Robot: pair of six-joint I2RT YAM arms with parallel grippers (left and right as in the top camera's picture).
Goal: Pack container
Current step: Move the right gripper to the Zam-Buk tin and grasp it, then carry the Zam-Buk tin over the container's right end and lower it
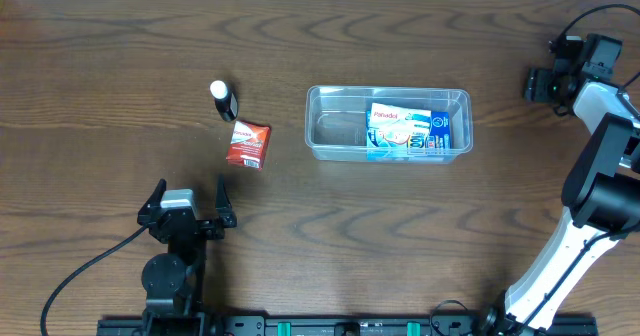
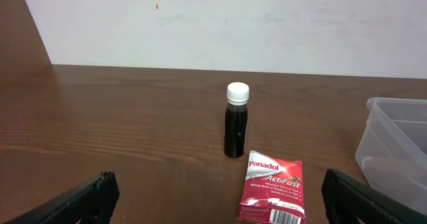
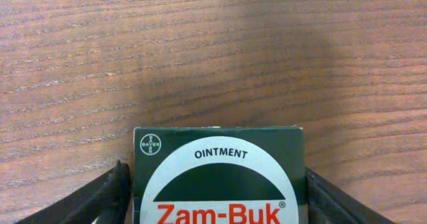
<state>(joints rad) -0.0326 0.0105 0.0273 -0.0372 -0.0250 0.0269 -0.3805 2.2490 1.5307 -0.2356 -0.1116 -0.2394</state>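
A dark brown wood-grain surface [image 1: 120, 56] fills the overhead view, and the left wrist view shows a plain white wall [image 2: 267, 17] behind it. The container [image 1: 330, 92] lies near the middle of the surface, its long side running left to right. A blue and white Panadol box [image 1: 407, 132] lies flat inside its right half, while its left half shows only clear plastic. Left of the container and apart from it lies a red Panadol ActiFast packet [image 1: 247, 143], flat on the wood. Just beyond the packet stands a small dark bottle [image 1: 224, 101] with a white cap, upright.

The left arm [image 1: 165, 276] sits at the near edge. Its jaws are spread wide with nothing between them, and they face the bottle and the packet. The right arm [image 1: 600, 166] reaches to the far right corner. Its jaws are closing around a green Zam-Buk ointment box [image 3: 220, 177], which rests on bare wood, well apart from the container.
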